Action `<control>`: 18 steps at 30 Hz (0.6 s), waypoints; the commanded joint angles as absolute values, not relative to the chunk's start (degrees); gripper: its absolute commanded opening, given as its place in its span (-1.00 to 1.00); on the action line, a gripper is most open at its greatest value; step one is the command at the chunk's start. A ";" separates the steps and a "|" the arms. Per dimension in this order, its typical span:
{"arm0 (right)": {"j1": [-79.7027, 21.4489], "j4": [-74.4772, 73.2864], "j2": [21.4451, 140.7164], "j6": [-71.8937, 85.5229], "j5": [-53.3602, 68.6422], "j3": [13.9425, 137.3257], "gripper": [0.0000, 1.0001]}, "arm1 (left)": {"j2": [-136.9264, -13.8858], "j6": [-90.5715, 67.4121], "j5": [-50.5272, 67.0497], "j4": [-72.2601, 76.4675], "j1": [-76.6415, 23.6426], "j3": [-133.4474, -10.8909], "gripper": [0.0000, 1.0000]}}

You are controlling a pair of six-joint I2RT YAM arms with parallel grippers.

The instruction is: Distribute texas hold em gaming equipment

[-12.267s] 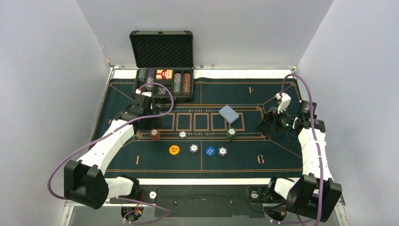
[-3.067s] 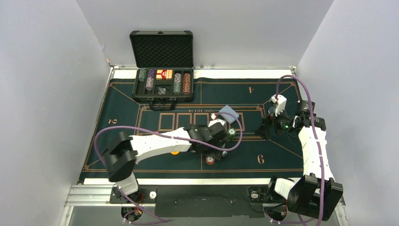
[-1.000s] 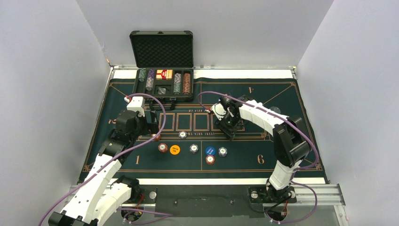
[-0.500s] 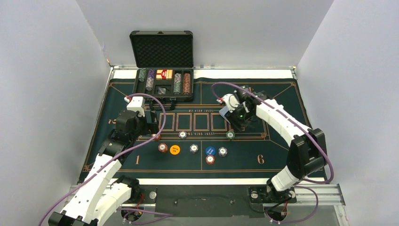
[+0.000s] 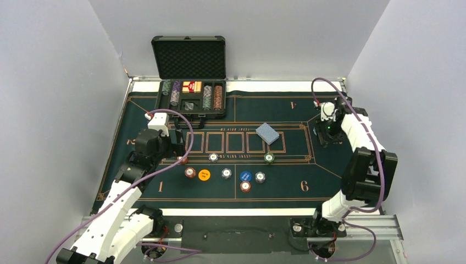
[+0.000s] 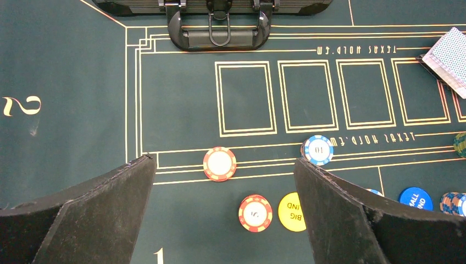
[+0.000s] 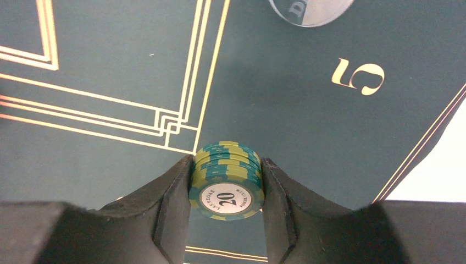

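My right gripper point(image 7: 226, 166) is shut on a short stack of green chips point(image 7: 226, 184) marked 20. It holds them over the felt beside the gold 5 point(image 7: 357, 76), at the table's right side point(image 5: 324, 135). A clear button disc point(image 7: 310, 10) lies just beyond. My left gripper point(image 6: 222, 160) stands open and empty over a red chip point(image 6: 220, 163), at the left of the table point(image 5: 178, 144). Further on are a red stack point(image 6: 255, 213), an orange disc point(image 6: 291, 212), a blue-white chip point(image 6: 317, 149) and a blue disc point(image 6: 416, 198). Blue-backed cards point(image 5: 267, 133) lie mid-table.
The open black case point(image 5: 189, 107) with rows of chips and red card boxes stands at the back left, its handle point(image 6: 220, 30) facing my left gripper. A green chip point(image 5: 268, 158) and grey chips point(image 5: 226, 173) sit in the middle row. Grey walls enclose the table on three sides.
My right arm has swung from beside the cards at mid-table out to the right side by the 5, with the green chips in its jaws. The left arm has stayed still.
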State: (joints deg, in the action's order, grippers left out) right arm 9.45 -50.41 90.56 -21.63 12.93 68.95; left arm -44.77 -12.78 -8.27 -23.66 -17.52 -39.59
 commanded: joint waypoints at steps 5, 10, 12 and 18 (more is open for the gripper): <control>11.25 -43.51 98.17 -20.26 9.65 72.40 -0.98 | -43.92 -11.76 -7.40 -20.39 -17.23 -40.22 0.95; 11.21 -40.30 101.52 -18.55 7.93 72.61 -0.94 | -44.09 -11.78 -7.10 -20.31 -17.23 -40.23 0.95; 11.17 -39.61 102.71 -18.08 7.50 72.68 -0.92 | -44.14 -11.78 -7.17 -20.26 -17.23 -40.21 0.95; 11.09 -38.55 106.01 -17.37 5.97 72.85 -0.67 | -44.16 -11.77 -7.03 -20.22 -17.23 -40.17 0.95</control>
